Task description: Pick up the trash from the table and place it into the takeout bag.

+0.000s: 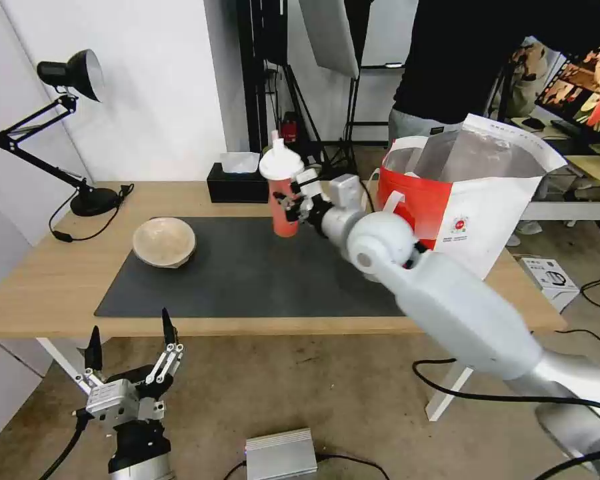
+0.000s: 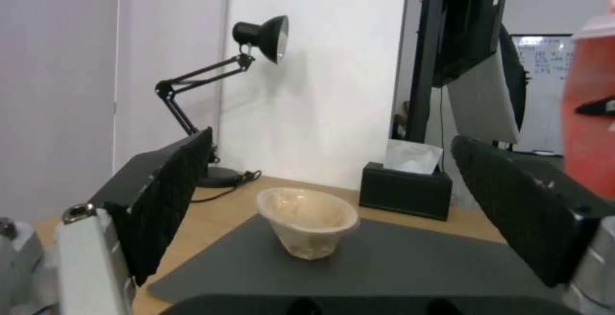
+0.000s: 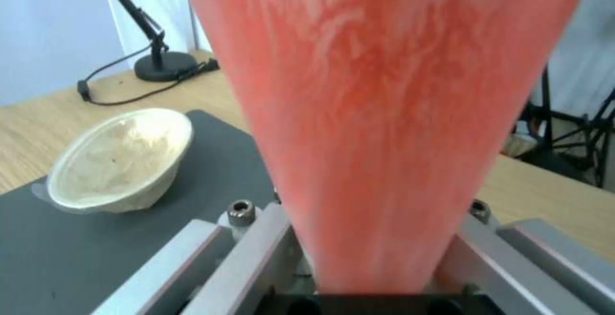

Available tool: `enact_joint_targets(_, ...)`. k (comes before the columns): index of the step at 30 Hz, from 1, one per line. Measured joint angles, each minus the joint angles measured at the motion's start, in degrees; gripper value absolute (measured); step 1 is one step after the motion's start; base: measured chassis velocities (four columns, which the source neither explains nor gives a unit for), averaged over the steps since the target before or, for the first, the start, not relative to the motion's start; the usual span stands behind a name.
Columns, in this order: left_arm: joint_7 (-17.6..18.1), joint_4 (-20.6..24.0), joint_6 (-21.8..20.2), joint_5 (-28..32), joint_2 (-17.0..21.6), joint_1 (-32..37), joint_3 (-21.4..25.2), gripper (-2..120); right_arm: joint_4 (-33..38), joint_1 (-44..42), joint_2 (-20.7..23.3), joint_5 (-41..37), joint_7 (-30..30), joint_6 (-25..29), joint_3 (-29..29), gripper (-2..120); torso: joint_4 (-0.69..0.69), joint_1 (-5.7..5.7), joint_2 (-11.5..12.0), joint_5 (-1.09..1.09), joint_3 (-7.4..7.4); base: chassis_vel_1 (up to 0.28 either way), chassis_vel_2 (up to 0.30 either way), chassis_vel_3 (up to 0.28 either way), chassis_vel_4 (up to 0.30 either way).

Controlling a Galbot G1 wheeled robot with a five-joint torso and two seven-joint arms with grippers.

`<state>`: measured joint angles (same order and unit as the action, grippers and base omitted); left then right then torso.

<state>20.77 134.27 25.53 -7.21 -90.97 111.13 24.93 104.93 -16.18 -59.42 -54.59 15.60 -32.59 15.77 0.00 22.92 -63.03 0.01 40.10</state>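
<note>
At the far left of the table point(image 1: 40, 280) the desk lamp point(image 1: 70, 73) stood out of the way, and I left it alone, since it was no trash. My left gripper point(image 1: 130, 343) hung low in front of the table's near edge, its fingers spread wide and holding nothing, parked there, I judged, so that it would not cross my other arm. Next along, the beige bowl point(image 1: 164, 241) sat tilted on the left end of the dark mat point(image 1: 247, 280), not yet collected. Behind the mat stood the tissue box point(image 1: 237, 185), which also was not mine to take. Past the middle, my right gripper point(image 1: 288, 208) was closed on the red cup point(image 1: 284, 210), gripping its body from the side and keeping it upright, white lid on top; I judged that kept any leftover drink from spilling. The cup looked lifted off the mat, though I could not be sure. Farthest right the takeout bag point(image 1: 473, 213) stood open-mouthed on the table's end, near the cup.
</note>
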Motion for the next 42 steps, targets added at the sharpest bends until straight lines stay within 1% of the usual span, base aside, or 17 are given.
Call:
enact_joint_targets(3, -0.1, 0.0, 0.0, 0.0, 0.0, -0.1, -0.1, 100, 2.8, -0.3, 2.6, -1.5, 1.1, -0.7, -1.8, 6, 0.0, 0.0, 0.0, 0.0, 0.0, 0.0, 0.0, 0.0, 0.0)
enact_joint_targets(4, -0.1, 0.0, 0.0, 0.0, 0.0, -0.1, -0.1, 100, 2.8, -0.3, 2.6, -1.5, 1.1, -0.7, -1.8, 6, 0.0, 0.0, 0.0, 0.0, 0.0, 0.0, 0.0, 0.0, 0.0)
enact_joint_targets(8, -0.1, -0.1, 0.0, 0.0, 0.2, -0.2, 0.0, 100, 5.2, -0.3, 5.3, -3.2, 2.6, -2.2, -4.4, 6, 0.0, 0.0, 0.0, -0.01, 0.0, 0.0, 0.0, 0.0, 0.0)
enact_joint_targets(9, -0.1, -0.1, 0.0, 0.0, 0.2, -0.2, 0.0, 100, 5.2, -0.3, 5.3, -3.2, 2.6, -2.2, -4.4, 6, 0.0, 0.0, 0.0, -0.01, 0.0, 0.0, 0.0, 0.0, 0.0)
enact_joint_targets(12, -0.1, -0.1, 0.0, 0.0, 0.3, -0.3, -0.1, 100, 7.0, 0.7, 7.9, -5.1, 3.8, -2.7, -6.3, 6, 0.0, 0.0, 0.0, 0.0, 0.0, 0.0, 0.0, 0.0, 0.0)
enact_joint_targets(13, -0.1, -0.1, 0.0, 0.0, 0.3, -0.3, -0.1, 100, 7.0, 0.7, 7.9, -5.1, 3.8, -2.7, -6.3, 6, 0.0, 0.0, 0.0, 0.0, 0.0, 0.0, 0.0, 0.0, 0.0)
enact_joint_targets(16, -0.1, -0.1, -0.1, 0.0, 0.4, -0.3, -0.2, 100, 7.9, 1.9, 10.2, -7.1, 5.0, -3.6, -8.2, 6, 0.0, 0.0, 0.0, -0.01, 0.0, 0.0, 0.0, 0.0, 0.0)
enact_joint_targets(17, -0.1, -0.1, -0.1, 0.0, 0.4, -0.3, -0.2, 100, 7.9, 1.9, 10.2, -7.1, 5.0, -3.6, -8.2, 6, 0.0, 0.0, 0.0, -0.01, 0.0, 0.0, 0.0, 0.0, 0.0)
enact_joint_targets(21, -0.1, -0.3, -0.1, 0.0, 0.6, -0.4, -0.3, 100, 8.6, 3.5, 12.5, -9.5, 6.3, -4.5, -10.3, 6, 0.0, 0.0, 0.0, -0.01, 0.0, 0.0, 0.0, 0.0, 0.0)
enact_joint_targets(29, -0.1, -0.8, -0.2, 0.3, 1.2, -1.0, -0.3, 100, 8.8, 4.4, 14.3, -11.4, 8.2, -5.7, -14.0, 6, 0.0, 0.0, 0.0, -0.01, 0.0, 0.0, 0.0, 0.0, 0.0)
enact_joint_targets(42, -0.2, -1.5, -0.3, 0.5, 1.6, -1.4, -0.5, 100, 5.6, 6.3, 16.6, -12.5, 8.5, -6.1, -17.9, 6, 0.0, 0.0, 0.0, -0.01, 0.0, 0.0, 0.0, 0.0, 0.0)
